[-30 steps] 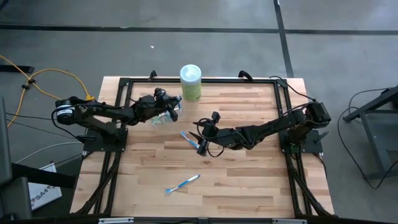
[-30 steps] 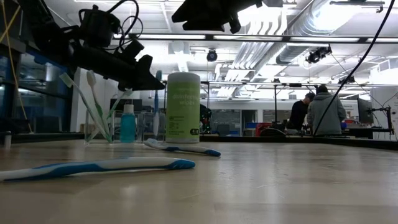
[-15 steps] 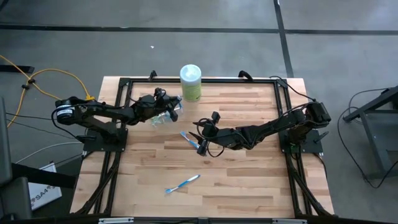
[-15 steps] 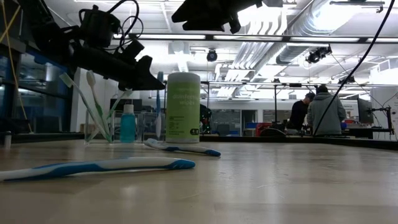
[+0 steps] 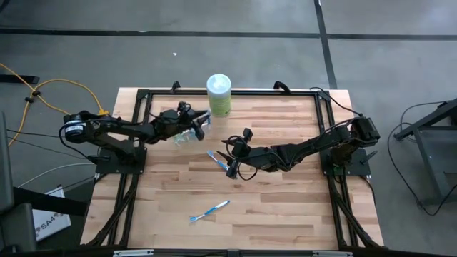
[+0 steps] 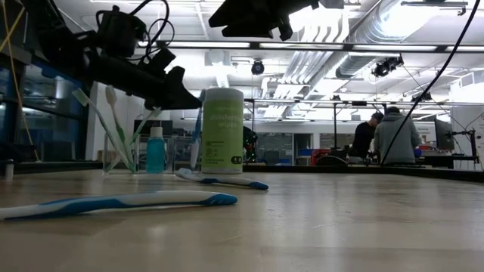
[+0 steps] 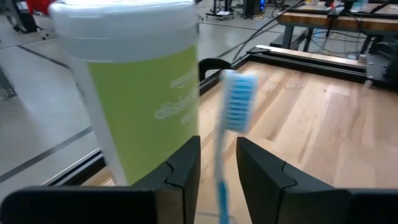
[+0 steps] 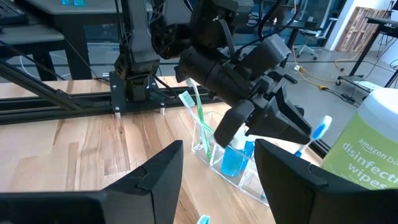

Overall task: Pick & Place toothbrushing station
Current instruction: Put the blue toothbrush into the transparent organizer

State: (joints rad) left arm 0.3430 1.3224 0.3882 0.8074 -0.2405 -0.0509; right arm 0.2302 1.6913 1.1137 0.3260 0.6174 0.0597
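Wipes canister (image 7: 140, 93) fills left wrist view behind released toothbrush (image 7: 233, 118)

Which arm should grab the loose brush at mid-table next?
Right. Its tool hangs open beside that toothbrush, while the left tool is part open around a toothbrush it has let go at the clear holder.

Left end effector (image 7: 217, 168) part open, right (image 8: 217, 180) spread

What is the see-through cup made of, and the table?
The cup looks like clear, glossy plastic, maybe acrylic: you see the brushes and blue bottle straight through its flat walls. The table looks like wood: pale strips with grain, smooth finish.
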